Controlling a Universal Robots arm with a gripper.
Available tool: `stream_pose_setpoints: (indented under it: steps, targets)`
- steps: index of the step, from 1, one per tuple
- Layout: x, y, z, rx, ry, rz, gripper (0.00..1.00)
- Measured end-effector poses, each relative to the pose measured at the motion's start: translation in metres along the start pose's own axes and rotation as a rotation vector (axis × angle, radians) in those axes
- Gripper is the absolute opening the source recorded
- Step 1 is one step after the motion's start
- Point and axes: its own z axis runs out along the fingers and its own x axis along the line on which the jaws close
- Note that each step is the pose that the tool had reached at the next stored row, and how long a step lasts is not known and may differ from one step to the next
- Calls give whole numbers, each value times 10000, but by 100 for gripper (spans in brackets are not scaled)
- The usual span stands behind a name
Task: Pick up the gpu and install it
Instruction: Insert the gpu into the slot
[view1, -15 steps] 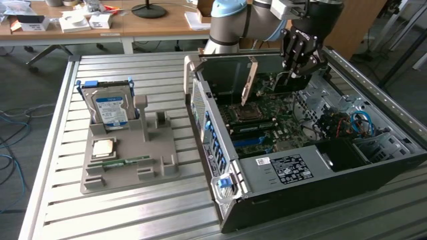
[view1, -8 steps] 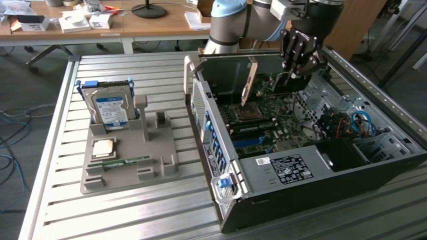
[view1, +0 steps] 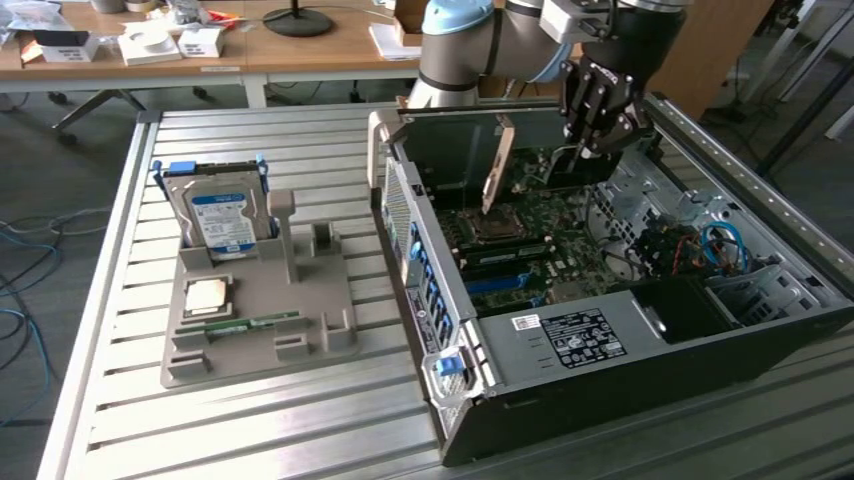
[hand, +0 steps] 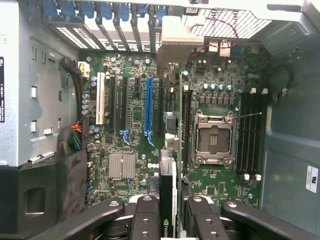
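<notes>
The gpu sits between the fingers of the gripper, which is drawn in narrow on the card's dark edge, so I judge it gripped rather than merely flanked. In the wrist view that edge runs out from the fingertips in a straight line parallel to the blue slot. The blue slot lies just to one side of the edge and the CPU socket to the other. Both sit beyond the fingertips on the motherboard, and the row of slot covers closes the far end of that line. Whether the card touches the board I cannot tell. In the exterior view the gripper points down inside the open case.
</notes>
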Motion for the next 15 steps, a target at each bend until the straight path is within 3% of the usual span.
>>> stream_pose_setpoints:
  steps: [15]
  targets:
    - [0,0,67,-1,3,0,26]
